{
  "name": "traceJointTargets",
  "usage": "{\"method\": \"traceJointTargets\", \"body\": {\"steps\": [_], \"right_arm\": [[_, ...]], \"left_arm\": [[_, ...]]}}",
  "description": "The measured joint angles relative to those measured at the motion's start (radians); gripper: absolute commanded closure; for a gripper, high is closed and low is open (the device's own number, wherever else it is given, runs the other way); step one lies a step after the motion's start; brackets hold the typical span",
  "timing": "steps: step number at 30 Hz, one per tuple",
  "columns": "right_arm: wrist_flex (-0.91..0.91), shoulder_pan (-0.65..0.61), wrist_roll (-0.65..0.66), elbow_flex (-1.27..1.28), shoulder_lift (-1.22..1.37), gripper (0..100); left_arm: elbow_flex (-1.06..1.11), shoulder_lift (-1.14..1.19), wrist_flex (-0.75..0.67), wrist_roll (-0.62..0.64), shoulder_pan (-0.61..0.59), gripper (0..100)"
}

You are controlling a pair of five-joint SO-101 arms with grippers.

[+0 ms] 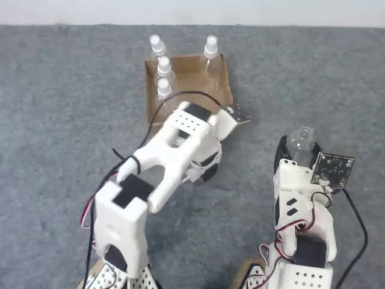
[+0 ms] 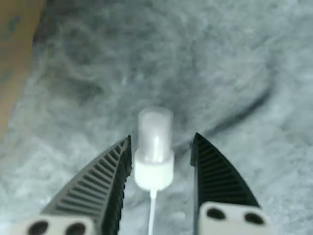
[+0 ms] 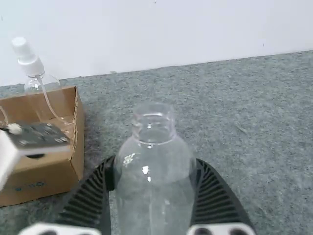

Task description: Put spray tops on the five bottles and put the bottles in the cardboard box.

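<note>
A white spray top [image 2: 155, 142] with its thin tube lies on the grey carpet between the fingers of my left gripper [image 2: 160, 139]. That gripper is open, with a gap showing on one side of the top. In the high view the left gripper [image 1: 207, 164] sits just in front of the cardboard box [image 1: 225, 81]. Several capped clear bottles [image 1: 163, 66] stand in the box. My right gripper [image 3: 155, 166] is shut on an uncapped clear bottle [image 3: 154, 161], held upright to the right of the box [image 3: 39, 161]; the same bottle [image 1: 301, 139] shows from above.
Grey carpet [image 1: 66, 120] covers the table, with free room left of the box and at the far right. The left arm's camera board [image 3: 34, 137] juts out beside the box corner. A white wall [image 3: 171, 29] runs behind the table.
</note>
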Motion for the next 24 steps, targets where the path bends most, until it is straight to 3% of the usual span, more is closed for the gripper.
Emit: {"method": "traceJointTargets", "body": {"steps": [7,11,20,24], "right_arm": [[0.0,0.0,0.0,0.0,0.0,96.8],[0.0,0.0,0.0,0.0,0.0,96.8],[0.0,0.0,0.0,0.0,0.0,96.5],[0.0,0.0,0.011,0.0,0.0,96.5]], "left_arm": [[-0.077,0.089,0.002,0.023,0.009,99],[-0.1,0.091,0.026,0.034,0.005,99],[-0.358,0.091,0.281,0.121,0.005,99],[-0.42,0.091,0.302,0.16,0.005,99]]}}
